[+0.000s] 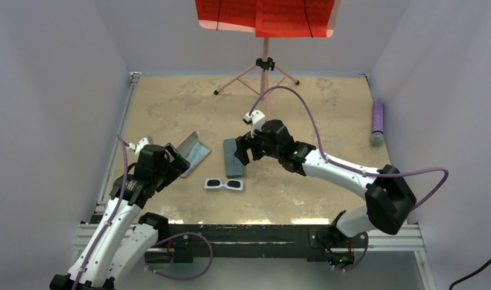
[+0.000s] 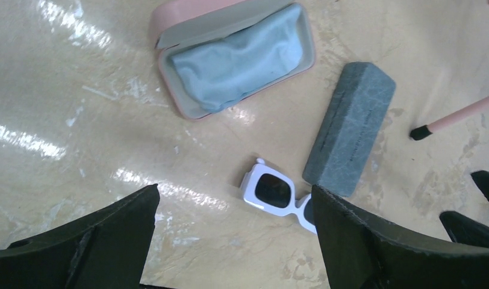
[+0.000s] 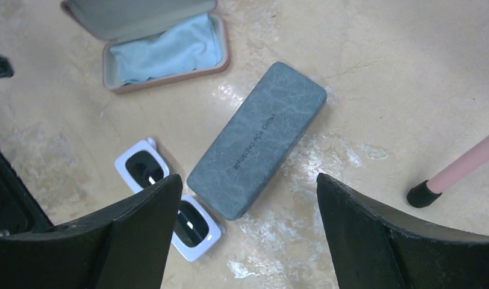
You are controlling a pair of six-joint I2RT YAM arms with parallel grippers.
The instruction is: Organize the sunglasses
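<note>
My left gripper [image 2: 233,201] and right gripper [image 3: 248,186] both hung spread wide, pinching nothing. Below lay the chunky, glossy white sunglasses [image 2: 272,192], just beside a closed grey case [image 3: 257,138] with a marbled grain. An open pink case [image 2: 311,57] held a crumpled blue cloth [image 2: 236,60]. The table [image 1: 315,109] was mottled beige, the walls [image 1: 49,90] pale. One finger [image 2: 374,241] hid part of a lens.

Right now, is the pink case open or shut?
Open. The pink case has its lid raised, and the light blue cloth lies exposed inside.
</note>
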